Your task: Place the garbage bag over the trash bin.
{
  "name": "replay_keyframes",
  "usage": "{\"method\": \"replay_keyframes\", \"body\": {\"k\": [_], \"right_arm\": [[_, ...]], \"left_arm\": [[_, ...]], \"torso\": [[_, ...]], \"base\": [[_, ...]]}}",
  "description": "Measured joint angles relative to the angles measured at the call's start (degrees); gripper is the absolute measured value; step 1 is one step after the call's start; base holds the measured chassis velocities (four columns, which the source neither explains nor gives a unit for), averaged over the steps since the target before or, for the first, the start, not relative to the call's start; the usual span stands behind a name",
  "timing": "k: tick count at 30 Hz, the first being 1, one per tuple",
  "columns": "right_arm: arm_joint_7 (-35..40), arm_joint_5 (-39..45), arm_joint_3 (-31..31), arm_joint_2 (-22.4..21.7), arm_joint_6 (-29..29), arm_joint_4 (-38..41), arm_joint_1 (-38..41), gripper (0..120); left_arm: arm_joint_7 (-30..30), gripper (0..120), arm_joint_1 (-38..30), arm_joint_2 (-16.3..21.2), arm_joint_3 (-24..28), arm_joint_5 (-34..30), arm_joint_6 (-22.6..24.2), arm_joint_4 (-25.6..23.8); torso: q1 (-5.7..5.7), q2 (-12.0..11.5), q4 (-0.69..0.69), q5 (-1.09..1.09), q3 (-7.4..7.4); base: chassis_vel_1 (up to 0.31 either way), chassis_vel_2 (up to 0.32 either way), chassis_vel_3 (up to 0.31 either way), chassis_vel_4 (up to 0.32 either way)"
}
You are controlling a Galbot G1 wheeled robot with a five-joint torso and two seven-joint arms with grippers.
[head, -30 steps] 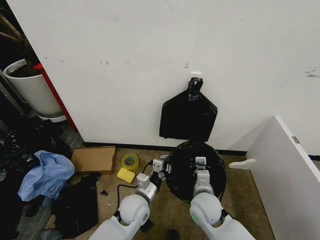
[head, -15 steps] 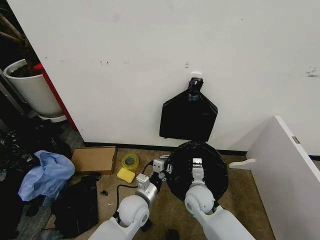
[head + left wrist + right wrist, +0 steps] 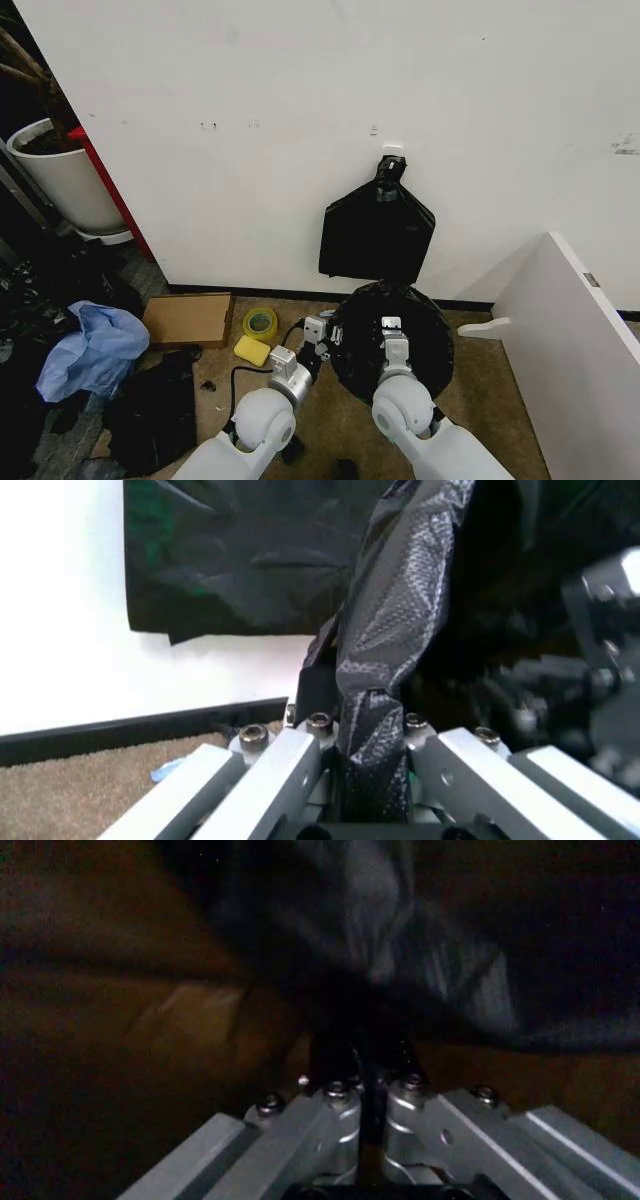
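Between the left hand [image 3: 360, 727] fingers sits pinched garbage bag [image 3: 390, 630] film.

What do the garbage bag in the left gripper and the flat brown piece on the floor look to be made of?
Garbage bag: thin black plastic film, glossy with fine embossed texture, creasing limply. Brown piece: probably cardboard, matte and flat. The left gripper is clamped on a fold.

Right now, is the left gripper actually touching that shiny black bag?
Touching. In the left wrist view a gathered fold of the garbage bag runs down between the fingers of the left gripper, which is shut on it.
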Motion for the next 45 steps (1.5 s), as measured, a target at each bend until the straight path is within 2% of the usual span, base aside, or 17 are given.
{"method": "replay_keyframes", "body": {"k": [5, 11, 17, 20, 21, 22, 24, 27, 30, 34, 40, 45], "right_arm": [[-0.21, -1.98, 0.93, 0.94, 1.22, -3.68, 2.02, 0], [0.7, 1.33, 1.07, 1.18, -0.59, -5.68, 3.14, 0], [0.82, 4.21, 0.8, -0.54, -1.56, -0.63, 1.22, 0], [2.92, 12.94, -0.01, -2.79, -6.83, 7.89, -1.32, 0], [2.92, 12.94, -0.01, -2.79, -6.83, 7.89, -1.32, 0], [5.03, 19.06, 0.03, -3.41, -10.47, 11.8, -2.17, 0], [5.73, 20.99, 0.09, -3.49, -11.5, 12.75, -2.33, 0], [9.31, 29.69, 0.44, -3.49, -16.2, 15.97, -2.43, 0], [11.61, 34.6, 0.15, -3.53, -19.44, 17.13, -2.4, 0], [12.67, 38.02, -0.74, -3.7, -20.29, 17.24, -2.37, 0], [12.51, 39.19, -1.82, -2.75, -20.31, 15.0, -0.74, 0], [11.67, 34.2, -4.07, -2.56, -20.31, 10.3, 1.51, 0]], "left_arm": [[0.23, 1, 0.35, 0.08, 0.11, 0.0, -0.02, -0.07], [0.46, 1, 0.43, 0.02, 0.17, 0.0, -0.02, -0.29], [0.81, 1, -0.24, 0.18, -0.02, 0.48, -0.3, 0.08], [2.08, 1, -1.25, 1.1, -0.52, 2.78, -2.7, 2.15], [2.08, 1, -1.25, 1.1, -0.52, 2.78, -2.7, 2.15], [2.77, 1, -1.97, 1.53, -0.82, 3.18, -4.0, 3.42], [2.92, 1, -2.19, 1.58, -0.89, 3.18, -4.27, 3.8], [3.15, 1, -2.94, 1.42, -1.26, 3.14, -4.95, 5.15], [3.2, 1, -3.16, 1.17, -1.45, 3.28, -5.28, 5.59], [3.29, 1, -3.2, 1.15, -1.59, 3.5, -5.51, 5.62], [3.74, 1, -3.0, 0.96, -1.39, 4.18, -5.65, 5.36], [3.95, 1, -2.63, 0.63, -0.86, 4.99, -5.71, 4.26]], "torso": [[0.0, 0.0, 0.0, 0.0, 0.0], [0.0, 0.0, 0.0, 0.0, 0.0], [0.0, 0.0, 0.0, 0.0, 0.0], [0.0, 0.0, 0.0, -0.01, 0.0], [0.0, 0.0, 0.0, -0.01, 0.0], [0.0, 0.0, 0.0, -0.01, 0.0], [0.0, 0.0, 0.0, 0.0, 0.0], [0.0, 0.0, 0.0, -0.01, 0.0], [0.0, 0.0, 0.0, -0.01, 0.0], [0.0, 0.0, 0.0, 0.0, 0.0], [0.0, 0.0, 0.0, 0.01, 0.0], [0.0, 0.0, 0.01, 0.0, 0.0]], "base": [[0.0, 0.0, 0.0, 0.0], [0.0, 0.0, 0.0, 0.0], [0.0, 0.0, 0.0, 0.0], [0.0, 0.0, 0.0, 0.0], [0.0, 0.0, 0.0, 0.0], [0.0, 0.0, 0.0, 0.0], [0.0, 0.0, 0.0, 0.0], [0.0, 0.0, 0.0, 0.0], [0.0, 0.0, 0.0, 0.0], [0.0, 0.0, 0.0, 0.0], [0.0, 0.0, 0.0, 0.0], [0.0, 0.0, 0.0, 0.0]]}}
